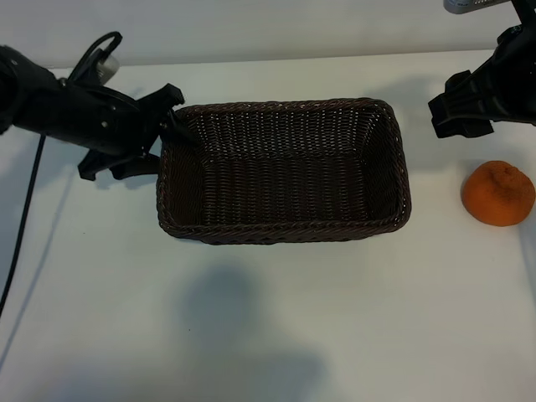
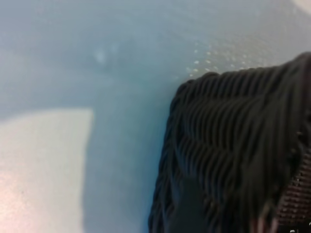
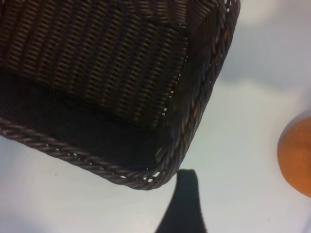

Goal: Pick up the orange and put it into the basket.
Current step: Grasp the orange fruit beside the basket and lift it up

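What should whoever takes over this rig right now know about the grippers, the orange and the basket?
Left gripper: open, empty, at the basket's far left corner in the exterior view.
Right gripper: open, empty, above the table past the basket's right end, behind the orange.
Orange: on the table to the right of the basket, apart from it, untouched.
Basket: middle of the table, nothing inside.
Done: nothing yet.
Left: grasp the orange, probably with the right gripper since it is nearer, lift it and drop it into the basket.
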Controlling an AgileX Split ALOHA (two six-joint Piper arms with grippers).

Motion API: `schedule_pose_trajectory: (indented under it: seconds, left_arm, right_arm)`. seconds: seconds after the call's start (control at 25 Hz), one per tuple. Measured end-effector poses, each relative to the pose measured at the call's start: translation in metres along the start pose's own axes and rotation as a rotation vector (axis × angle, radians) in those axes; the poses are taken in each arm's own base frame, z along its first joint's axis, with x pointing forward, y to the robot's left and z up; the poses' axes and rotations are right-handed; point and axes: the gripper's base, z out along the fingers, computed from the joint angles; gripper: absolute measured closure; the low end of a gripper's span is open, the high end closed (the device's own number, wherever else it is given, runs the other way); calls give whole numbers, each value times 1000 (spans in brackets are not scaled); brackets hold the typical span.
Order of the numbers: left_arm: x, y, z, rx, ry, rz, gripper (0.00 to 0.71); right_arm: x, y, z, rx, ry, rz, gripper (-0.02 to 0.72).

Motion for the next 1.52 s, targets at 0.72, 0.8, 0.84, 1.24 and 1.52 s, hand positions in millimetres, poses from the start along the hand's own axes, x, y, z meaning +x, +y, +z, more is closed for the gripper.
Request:
schedule_pose_trajectory:
  seconds: [0.72,0.8,0.84,1.24,1.52]
  left_arm:
    - [-16,-30,-50,-66,-8,194,114]
    - [-22,-35,-57,-90,-19,227,114]
    - [-25,-37,-61,-104,-23,238,114]
    - [-41,-40,-89,-305,-19,384,115]
    - [-54,-17,-112,-336,-16,365,115]
  right_arm:
    - [0,0,0,0,-2,-1,108]
    - [0,0,0,0,-2,-1,108]
    - [0,0,0,0,-2,-1,108]
    - [0,0,0,0,-2,-1,108]
    - [0,0,0,0,-2,-1,108]
